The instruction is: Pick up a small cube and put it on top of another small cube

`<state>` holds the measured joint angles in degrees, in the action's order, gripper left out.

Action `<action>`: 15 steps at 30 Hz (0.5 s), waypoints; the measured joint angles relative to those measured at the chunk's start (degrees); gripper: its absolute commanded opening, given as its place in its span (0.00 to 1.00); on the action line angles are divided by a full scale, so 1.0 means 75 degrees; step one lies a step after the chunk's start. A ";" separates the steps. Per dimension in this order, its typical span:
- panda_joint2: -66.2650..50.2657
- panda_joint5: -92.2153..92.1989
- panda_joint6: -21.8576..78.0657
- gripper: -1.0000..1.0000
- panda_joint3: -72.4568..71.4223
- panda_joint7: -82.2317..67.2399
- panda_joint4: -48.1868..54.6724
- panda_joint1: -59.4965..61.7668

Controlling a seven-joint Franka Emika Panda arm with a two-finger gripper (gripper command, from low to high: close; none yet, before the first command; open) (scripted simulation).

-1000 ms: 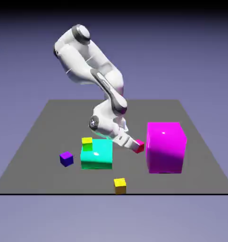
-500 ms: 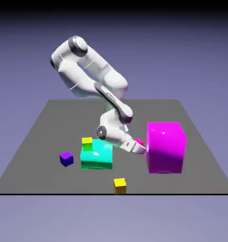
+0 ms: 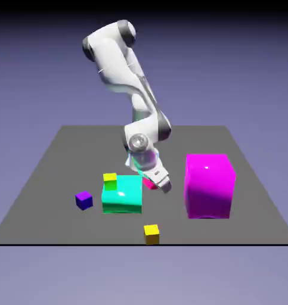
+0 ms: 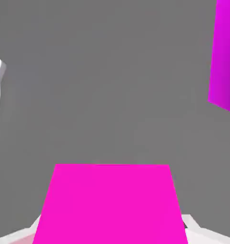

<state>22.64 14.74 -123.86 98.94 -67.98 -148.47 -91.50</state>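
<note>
The small crimson-pink cube (image 3: 149,184) sits pinched between my two fingers, filling the lower part of my hand view (image 4: 109,202) so that only slivers of the grey fingertips (image 4: 195,228) show at its lower corners. My claw (image 3: 160,184) is pressed shut on it, tilted down toward the grey table (image 3: 62,155), and the cube rides clear of the surface in the gap between the flat teal block (image 3: 123,195) and the big magenta block (image 3: 209,184). In my hand view a strip of that magenta block (image 4: 225,55) stands at the upper right, with bare grey table spread across the rest.

A small yellow cube (image 3: 110,180) rests on the teal block's far corner at the exterior view's left. The small indigo cube (image 3: 83,199) stands alone on the table just past the teal block on that same side, well apart from my claw. A second yellow cube (image 3: 151,233) lies near the table's front edge, below the teal block.
</note>
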 measured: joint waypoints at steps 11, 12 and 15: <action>0.1450 -0.2408 0.0788 0.00 0.1821 -0.2005 0.2209 0.3019; 0.1615 -0.2653 0.0863 0.00 0.2034 -0.2194 0.2379 0.3296; 0.2187 -0.3329 0.1053 0.00 0.2798 -0.2611 0.2513 0.3884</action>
<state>39.04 -10.22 -115.97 119.92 -87.56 -129.62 -62.37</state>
